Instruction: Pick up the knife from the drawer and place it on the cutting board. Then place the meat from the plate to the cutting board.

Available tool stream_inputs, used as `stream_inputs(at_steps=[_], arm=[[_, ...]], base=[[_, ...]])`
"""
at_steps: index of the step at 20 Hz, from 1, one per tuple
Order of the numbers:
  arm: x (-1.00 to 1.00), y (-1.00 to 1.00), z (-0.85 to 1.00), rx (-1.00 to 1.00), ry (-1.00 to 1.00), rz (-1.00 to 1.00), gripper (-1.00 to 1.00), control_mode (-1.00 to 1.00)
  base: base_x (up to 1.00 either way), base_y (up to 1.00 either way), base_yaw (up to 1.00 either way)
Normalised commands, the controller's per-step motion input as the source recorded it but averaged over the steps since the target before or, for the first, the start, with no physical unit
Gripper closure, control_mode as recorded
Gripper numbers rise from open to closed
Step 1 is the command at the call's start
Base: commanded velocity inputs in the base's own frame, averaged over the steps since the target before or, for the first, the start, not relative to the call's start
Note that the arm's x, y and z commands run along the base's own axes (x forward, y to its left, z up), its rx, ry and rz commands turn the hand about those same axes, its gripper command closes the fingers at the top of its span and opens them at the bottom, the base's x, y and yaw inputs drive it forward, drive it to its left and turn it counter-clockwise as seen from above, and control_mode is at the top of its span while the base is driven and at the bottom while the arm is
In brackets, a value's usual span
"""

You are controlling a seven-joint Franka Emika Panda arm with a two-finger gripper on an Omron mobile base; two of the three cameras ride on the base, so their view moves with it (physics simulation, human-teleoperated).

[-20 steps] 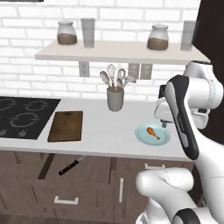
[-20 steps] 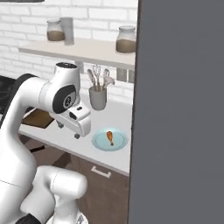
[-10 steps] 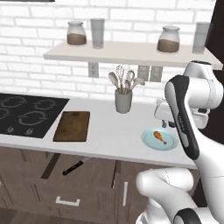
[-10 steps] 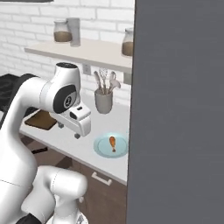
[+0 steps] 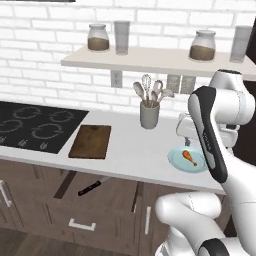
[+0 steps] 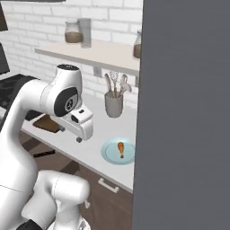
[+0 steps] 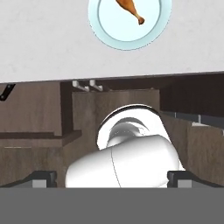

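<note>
Knife (image 5: 90,187) lay in the open drawer (image 5: 80,224), unfetched; the gripper (image 7: 111,178), spread and empty, needed to travel left and down to it.

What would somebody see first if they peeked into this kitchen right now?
Probably the big white robot arm, with its gripper hanging in front of the counter and the plate, where the little orange-brown meat lies. Next, the open drawer below the counter, with the knife lying inside it. Above that, on the counter beside the black cooktop, the dark cutting board has nothing on it.
</note>
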Motion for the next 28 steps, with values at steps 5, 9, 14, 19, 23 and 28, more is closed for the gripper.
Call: stream_inputs(at_steps=[5, 9, 14, 19, 23, 28], arm=[[0.00, 0.00, 0.00, 0.00, 0.00, 0.00, -1.00, 1.00], [0.00, 0.00, 0.00, 0.00, 0.00, 0.00, -1.00, 1.00], [0.00, 0.00, 0.00, 0.00, 0.00, 0.00, -1.00, 1.00], [0.29, 0.37, -0.61, 0.10, 0.12, 0.17, -1.00, -1.00], [0.31, 1.00, -0.94, 0.04, 0.12, 0.20, -1.00, -1.00], [0.29, 1.00, -0.95, 0.04, 0.10, 0.03, -1.00, -1.00]], base=[[0.19, 0.00, 0.15], [0.13, 0.00, 0.08], [0.00, 0.00, 0.01], [0.00, 0.00, 0.00], [0.00, 0.00, 0.00], [0.00, 0.00, 0.00]])
